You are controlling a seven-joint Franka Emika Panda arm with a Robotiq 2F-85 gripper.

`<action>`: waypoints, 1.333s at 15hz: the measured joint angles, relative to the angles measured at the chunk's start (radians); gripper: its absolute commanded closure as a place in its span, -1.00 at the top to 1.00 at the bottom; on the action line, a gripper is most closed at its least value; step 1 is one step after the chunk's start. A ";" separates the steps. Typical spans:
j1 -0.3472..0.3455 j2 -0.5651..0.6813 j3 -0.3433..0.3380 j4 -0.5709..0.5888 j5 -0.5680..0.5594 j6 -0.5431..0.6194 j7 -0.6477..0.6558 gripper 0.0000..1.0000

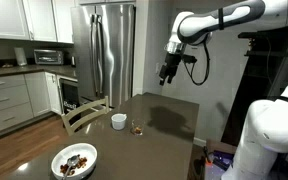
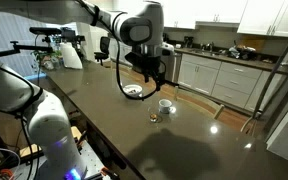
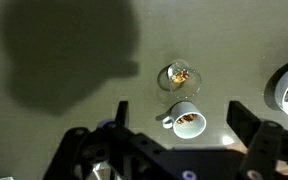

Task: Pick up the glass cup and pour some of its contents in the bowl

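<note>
Wrist view looks straight down on the dark desk (image 3: 234,40), where the glass cup (image 3: 179,76) stands upright with a small heap of brown bits, the contents (image 3: 181,74), at its base. Just beside it, across a narrow gap, stands a small white cup (image 3: 187,121), and brownish pieces seem to lie inside that one too. At the right edge of the same view the bowl (image 3: 274,90) is cut off by the frame; its white rim is plain, with dark pieces inside. The two dark fingers (image 3: 246,120) of the claw stand wide apart at the bottom of the picture, gripping nothing, with the cups on the desk below them.

In both exterior views the claw (image 1: 166,72) hangs high above the desk and touches nothing. In an exterior view the bowl (image 1: 56,158) sits near the desk's closer end, well apart from the two cups. It is wide and shallow and holds a scatter of dark brown pieces. The glass cup is small there, but its brown contents show at the bottom. A wooden chair (image 1: 84,112) stands at the desk's side, with a steel fridge (image 1: 109,45) behind.
</note>
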 measured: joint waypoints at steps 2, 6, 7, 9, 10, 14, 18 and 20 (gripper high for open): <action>0.000 0.000 0.000 0.000 0.000 0.000 0.000 1.00; 0.000 0.000 0.000 0.000 0.000 0.000 0.000 1.00; 0.000 0.000 0.000 0.000 0.000 0.000 0.000 1.00; 0.000 0.000 0.000 0.000 0.000 0.000 0.000 1.00; 0.000 0.000 0.000 0.000 0.000 0.000 0.000 1.00; 0.000 0.000 0.000 0.000 0.000 0.000 0.000 1.00; -0.001 0.005 0.001 0.002 0.004 0.001 0.012 1.00; -0.001 0.032 0.003 0.017 0.011 0.006 0.053 1.00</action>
